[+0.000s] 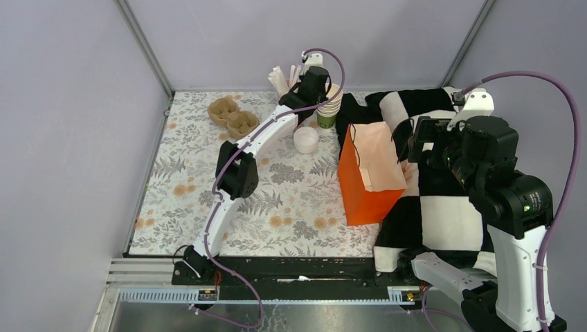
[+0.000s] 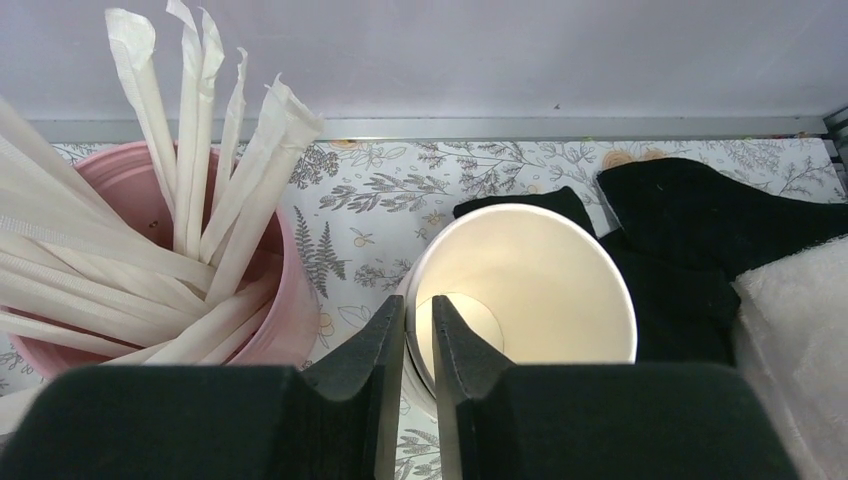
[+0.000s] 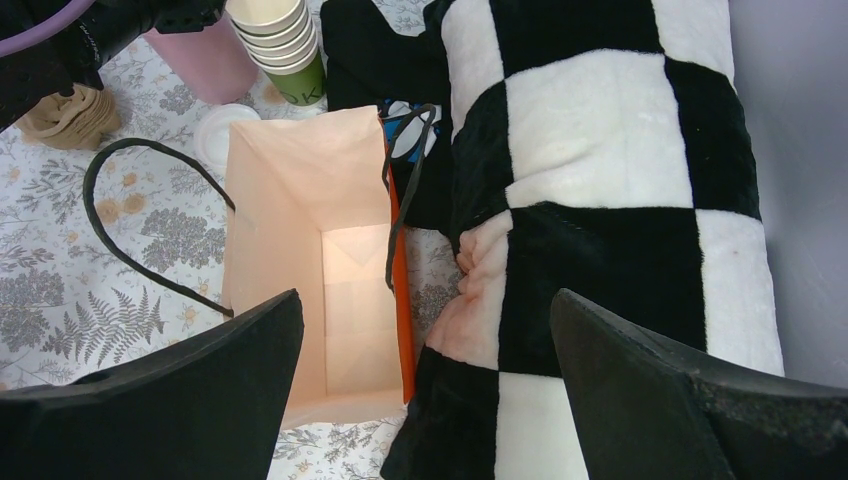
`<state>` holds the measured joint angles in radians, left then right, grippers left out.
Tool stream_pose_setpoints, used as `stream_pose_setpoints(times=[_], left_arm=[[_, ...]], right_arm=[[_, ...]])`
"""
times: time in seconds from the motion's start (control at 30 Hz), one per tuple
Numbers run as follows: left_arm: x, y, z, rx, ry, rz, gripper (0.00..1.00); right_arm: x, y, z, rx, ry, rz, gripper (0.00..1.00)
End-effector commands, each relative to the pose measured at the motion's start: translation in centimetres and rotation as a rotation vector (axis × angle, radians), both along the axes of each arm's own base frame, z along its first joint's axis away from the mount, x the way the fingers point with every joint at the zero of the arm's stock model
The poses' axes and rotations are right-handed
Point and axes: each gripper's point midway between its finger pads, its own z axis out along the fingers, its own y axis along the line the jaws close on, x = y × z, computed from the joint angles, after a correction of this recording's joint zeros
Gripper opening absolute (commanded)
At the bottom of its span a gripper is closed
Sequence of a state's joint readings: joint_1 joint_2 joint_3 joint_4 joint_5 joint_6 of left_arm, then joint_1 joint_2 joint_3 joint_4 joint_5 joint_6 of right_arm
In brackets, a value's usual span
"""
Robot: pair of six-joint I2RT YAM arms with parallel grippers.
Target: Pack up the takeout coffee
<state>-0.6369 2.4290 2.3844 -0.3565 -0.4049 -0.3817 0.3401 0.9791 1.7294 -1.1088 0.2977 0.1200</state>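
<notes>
A stack of green-sided paper cups [image 1: 329, 105] with cream insides stands at the back of the table; it also shows in the right wrist view [image 3: 285, 50]. My left gripper [image 1: 318, 86] is part open around the near rim of the top cup [image 2: 540, 280], one finger outside the wall and one inside [image 2: 418, 305]. No single cup stands apart from the stack. The round white lid [image 1: 305, 138] lies on the mat just in front of the stack, partly hidden by the bag in the right wrist view [image 3: 215, 135]. My right gripper [image 3: 425, 297] is open and empty above the bag's right side.
An open orange paper bag [image 1: 367, 183] with black handles stands mid-table, its inside empty [image 3: 340, 270]. A pink cup of white wrapped sticks [image 2: 140, 230] stands left of the stack. A brown cup carrier [image 1: 233, 116] lies back left. A black-and-white checkered blanket [image 1: 443, 207] covers the right side.
</notes>
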Motion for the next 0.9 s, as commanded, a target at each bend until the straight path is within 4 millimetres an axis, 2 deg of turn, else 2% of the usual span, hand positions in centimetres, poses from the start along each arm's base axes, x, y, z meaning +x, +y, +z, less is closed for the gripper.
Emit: stream_pose_setpoints(times=[0.0,0.33,0.47,0.53,0.73,0.87], left_arm=[[0.9,-0.7,3.2,-0.046,-0.088,0.001,0.19],[0.8,-1.2,1.5,-0.057,-0.050,-0.012,0.27],[0.8,-1.1,1.3,-0.048,-0.047,-0.011,0.22],[0.8,-1.0,1.6,-0.043,-0.052,-0.008,0.18],[0.8,-0.6,4.2,-0.063,-0.098,0.005,0.11],[0.7,-0.5,6.0,-0.099,-0.125,0.013,0.01]], right_arm=[[0.5,-0.3,0.8,0.000,-0.038,-0.024,1.00],[0.3,-0.5,1.0,0.001,-0.046,-0.030,1.00],[0.3,-0.6,1.1,-0.001,-0.050,-0.035,1.00],[0.3,-0.7,1.1,0.000,-0.052,-0.037,1.00],[0.3,-0.7,1.1,-0.003,-0.053,-0.037,1.00],[0.2,-0.7,1.1,-0.003,-0.057,-0.038,0.99]])
